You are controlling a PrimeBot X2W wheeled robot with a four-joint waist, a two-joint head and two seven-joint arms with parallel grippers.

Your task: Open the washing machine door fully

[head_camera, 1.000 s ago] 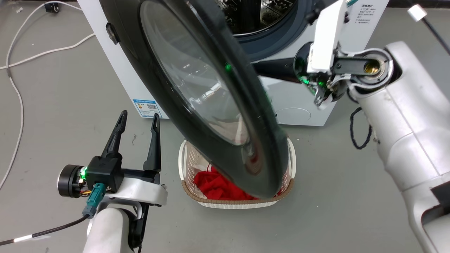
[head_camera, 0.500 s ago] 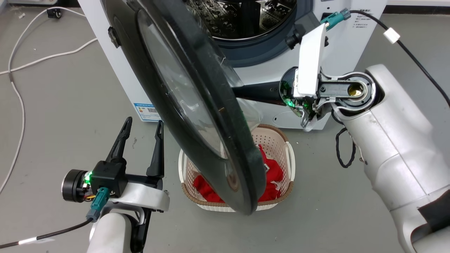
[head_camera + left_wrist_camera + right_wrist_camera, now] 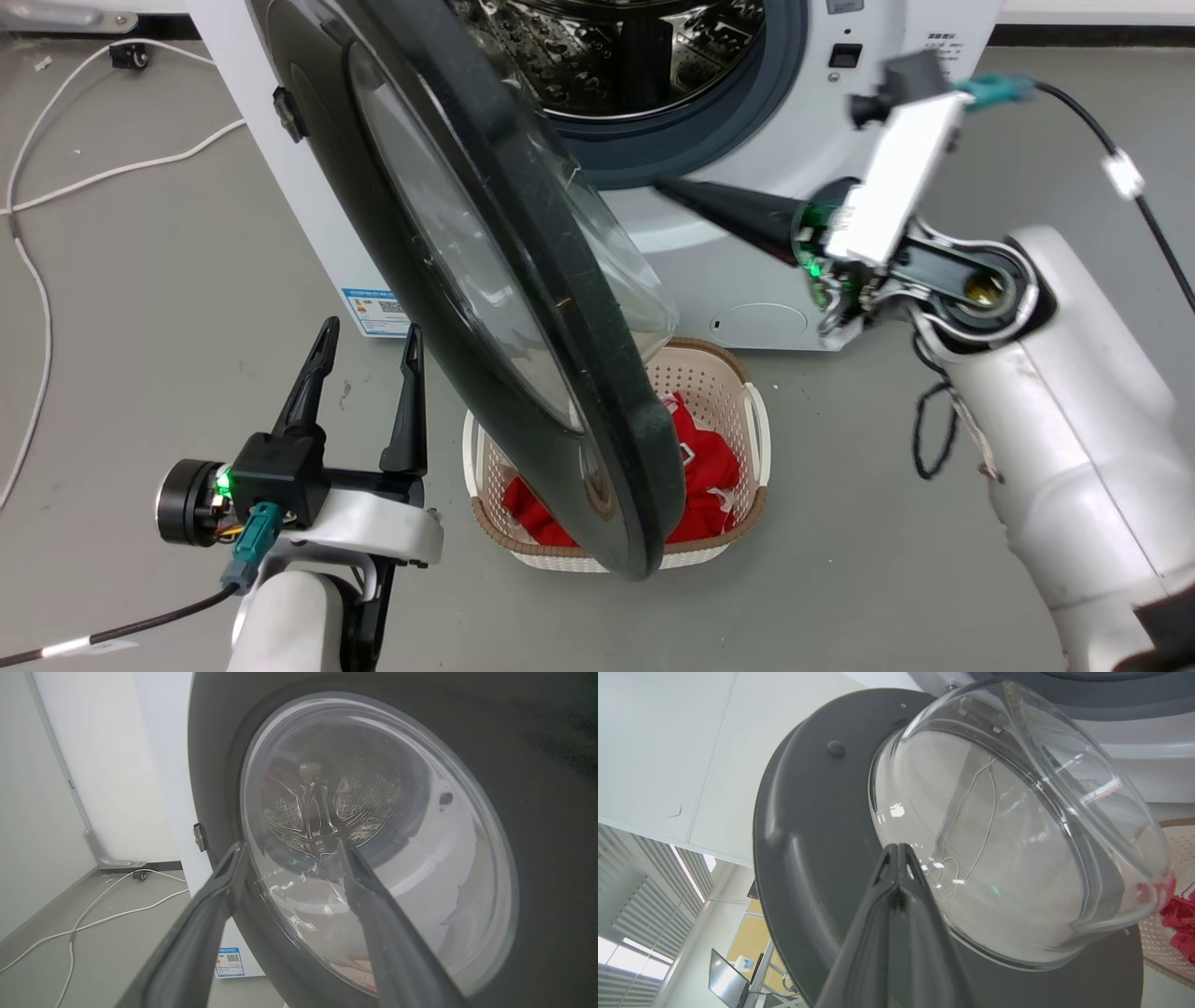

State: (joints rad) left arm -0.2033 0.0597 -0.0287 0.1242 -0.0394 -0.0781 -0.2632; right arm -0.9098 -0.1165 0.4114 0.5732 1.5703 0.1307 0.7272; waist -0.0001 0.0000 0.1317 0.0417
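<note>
The washing machine door (image 3: 597, 373), black-rimmed with a bulging clear glass centre, stands swung out from its left hinge over the basket. My right gripper (image 3: 665, 185) is shut on nothing and points left between the machine front and the door's inner side. In the right wrist view the right gripper (image 3: 899, 847) has its tip close by the glass bowl (image 3: 1008, 826) and the door's grey inner face (image 3: 808, 826); I cannot tell whether it touches. My left gripper (image 3: 369, 336) is open and empty, left of the door. In the left wrist view the left gripper (image 3: 289, 847) faces the door's outer side (image 3: 537, 765).
The steel drum mouth (image 3: 635, 56) with its grey gasket lies open behind the door. A white basket (image 3: 758, 425) holding red cloth sits on the floor under the door's edge. A small round white flap (image 3: 758, 324) is low on the machine. White cables (image 3: 37, 252) run across the floor at left.
The door's free edge has swung a little further left, uncovering more of the basket. My right gripper has turned a little and its tip has come out from behind the door's rim. The left arm has barely shifted.
</note>
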